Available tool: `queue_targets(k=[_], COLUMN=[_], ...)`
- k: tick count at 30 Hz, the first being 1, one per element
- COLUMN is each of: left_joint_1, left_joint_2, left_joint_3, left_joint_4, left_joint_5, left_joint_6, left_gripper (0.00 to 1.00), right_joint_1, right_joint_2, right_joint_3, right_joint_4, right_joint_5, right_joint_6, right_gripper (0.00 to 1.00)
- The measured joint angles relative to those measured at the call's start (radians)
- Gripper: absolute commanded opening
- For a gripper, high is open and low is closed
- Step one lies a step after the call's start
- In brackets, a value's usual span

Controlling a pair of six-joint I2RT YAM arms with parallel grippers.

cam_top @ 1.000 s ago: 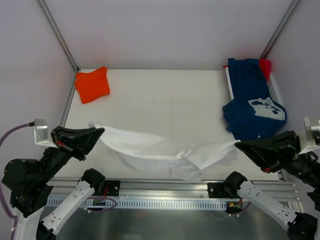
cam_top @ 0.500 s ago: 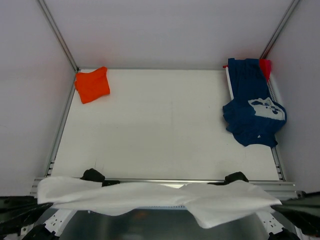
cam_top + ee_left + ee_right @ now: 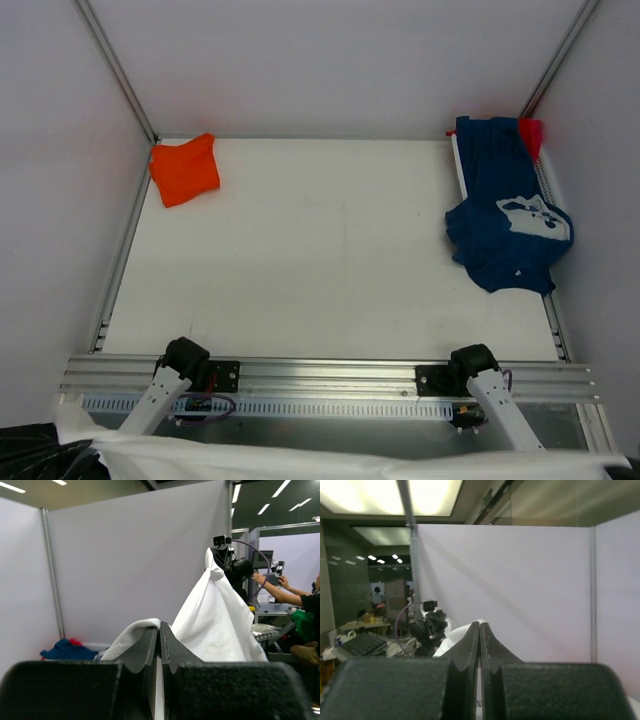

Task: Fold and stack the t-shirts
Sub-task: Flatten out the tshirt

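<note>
Three pale walls [image 3: 320,60] enclose the table [image 3: 320,270], orange t-shirt [image 3: 184,170] and navy t-shirt [image 3: 508,232].

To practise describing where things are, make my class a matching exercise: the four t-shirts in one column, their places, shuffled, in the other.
1 white t-shirt
2 orange t-shirt
3 navy t-shirt
4 red t-shirt

A far left corner of the table
B far right corner, behind another shirt
C held up, stretched along the near edge
D right side, white print showing

Pairs: 1-C, 2-A, 3-D, 4-B
</note>
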Motion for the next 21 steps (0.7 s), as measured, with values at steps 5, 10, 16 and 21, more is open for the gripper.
queue_targets(k=[5,10,16,21], left_joint_1=[0.006,0.006,0.005,0.006], left_joint_2=[-0.064,-0.064,-0.063,-0.029], left_joint_3=[-0.191,-0.441,-0.709,-0.871], left_joint_4=[0.024,0.029,0.007,0.009], left_joint_5=[-0.09,-0.255,-0.588,-0.886], left_joint_6=[0.004,0.027,0.049,0.011], left_gripper=[0.0,0.0,0.0,0.0], right_joint_1=[-0.006,-0.02,-0.022,-0.022], right_joint_2=[-0.073,-0.116,-0.146,-0.134], right_joint_3=[-0.266,-0.57,-0.868,-1.086], right_joint_4=[-0.083,-0.146,-0.143,-0.09], right_joint_5=[0.121,0.247,0.375,0.465], right_joint_6=[-0.051,-0.117,-0.186,-0.227], right_gripper=[0.0,0.01,0.0,0.0])
